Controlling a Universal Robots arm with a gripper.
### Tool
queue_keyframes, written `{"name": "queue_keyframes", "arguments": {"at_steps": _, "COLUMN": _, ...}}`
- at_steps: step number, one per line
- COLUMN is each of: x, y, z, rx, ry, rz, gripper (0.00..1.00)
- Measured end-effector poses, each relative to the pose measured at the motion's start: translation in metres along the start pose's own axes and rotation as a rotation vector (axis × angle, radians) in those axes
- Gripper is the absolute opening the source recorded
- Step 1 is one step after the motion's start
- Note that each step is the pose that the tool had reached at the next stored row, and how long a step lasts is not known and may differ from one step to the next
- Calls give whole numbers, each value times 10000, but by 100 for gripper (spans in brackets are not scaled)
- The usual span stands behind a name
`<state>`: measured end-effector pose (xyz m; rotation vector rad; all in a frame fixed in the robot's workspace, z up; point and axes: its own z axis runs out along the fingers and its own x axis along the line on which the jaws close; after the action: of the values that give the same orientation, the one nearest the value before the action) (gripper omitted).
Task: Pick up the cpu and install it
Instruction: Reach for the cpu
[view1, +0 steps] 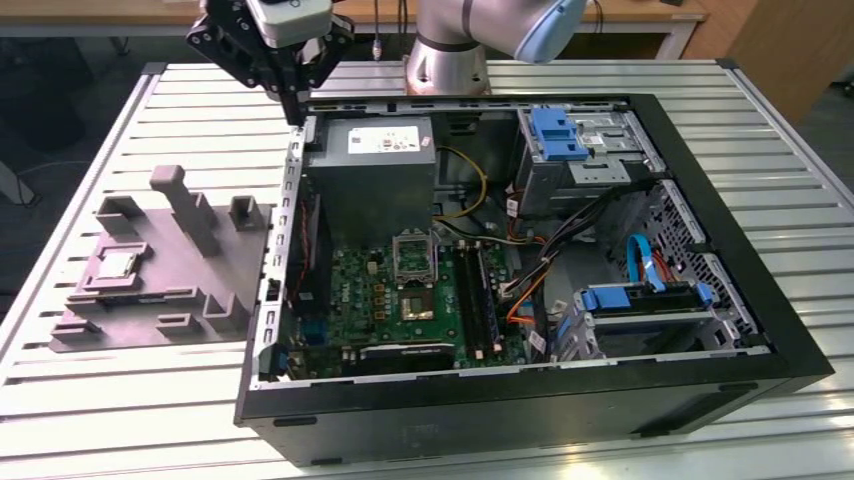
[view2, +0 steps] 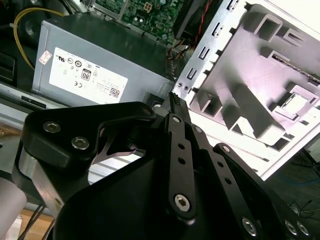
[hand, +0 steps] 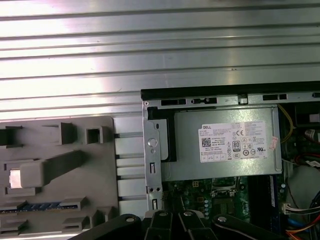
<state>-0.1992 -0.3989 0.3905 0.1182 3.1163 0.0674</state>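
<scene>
The cpu lies flat in a recess of the grey plastic fixture, on the exterior view's left beside the open computer case. It shows as a pale square in both wrist views. My gripper hangs shut and empty above the case's far left corner, well above and behind the cpu. Its black fingers meet at the tips, with nothing between them. The silver-framed socket sits on the green motherboard inside the case.
The open black case holds a grey power supply, blue drive brackets and loose cables. The fixture has upright blocks near the cpu. Everything rests on a slatted metal table.
</scene>
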Motion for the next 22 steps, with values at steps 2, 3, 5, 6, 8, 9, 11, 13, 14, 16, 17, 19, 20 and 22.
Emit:
{"name": "queue_keyframes", "arguments": {"at_steps": 2, "x": 4, "y": 0, "z": 0, "rx": -1, "ry": -1, "rz": 0, "gripper": 11}}
{"name": "queue_keyframes", "arguments": {"at_steps": 3, "x": 6, "y": 0, "z": 0, "rx": 0, "ry": -1, "rz": 0, "gripper": 11}}
{"name": "queue_keyframes", "arguments": {"at_steps": 5, "x": 11, "y": -1, "z": 0, "rx": 0, "ry": 0, "rz": 1, "gripper": 11}}
{"name": "queue_keyframes", "arguments": {"at_steps": 6, "x": 14, "y": -1, "z": 0, "rx": -1, "ry": 0, "rz": 1, "gripper": 11}}
{"name": "queue_keyframes", "arguments": {"at_steps": 8, "x": 20, "y": -1, "z": 0, "rx": 0, "ry": 0, "rz": 1, "gripper": 11}}
{"name": "queue_keyframes", "arguments": {"at_steps": 9, "x": 23, "y": -2, "z": 0, "rx": -1, "ry": -1, "rz": 0, "gripper": 11}}
{"name": "queue_keyframes", "arguments": {"at_steps": 11, "x": 31, "y": -2, "z": -1, "rx": 0, "ry": 0, "rz": 1, "gripper": 11}}
{"name": "queue_keyframes", "arguments": {"at_steps": 13, "x": 59, "y": -4, "z": -1, "rx": 0, "ry": -1, "rz": 1, "gripper": 11}}
{"name": "queue_keyframes", "arguments": {"at_steps": 14, "x": 64, "y": -5, "z": -1, "rx": -1, "ry": -1, "rz": 1, "gripper": 11}}
{"name": "queue_keyframes", "arguments": {"at_steps": 16, "x": 75, "y": -5, "z": -1, "rx": -1, "ry": -1, "rz": 1, "gripper": 11}}
{"name": "queue_keyframes", "arguments": {"at_steps": 17, "x": 80, "y": -6, "z": -2, "rx": -1, "ry": 0, "rz": 1, "gripper": 11}}
{"name": "queue_keyframes", "arguments": {"at_steps": 19, "x": 90, "y": -7, "z": -2, "rx": 0, "ry": -1, "rz": 0, "gripper": 11}}
{"name": "queue_keyframes", "arguments": {"at_steps": 20, "x": 94, "y": -7, "z": -2, "rx": 0, "ry": 0, "rz": 1, "gripper": 11}}
{"name": "queue_keyframes", "arguments": {"at_steps": 22, "x": 104, "y": -8, "z": -2, "rx": 0, "ry": 0, "rz": 0, "gripper": 11}}
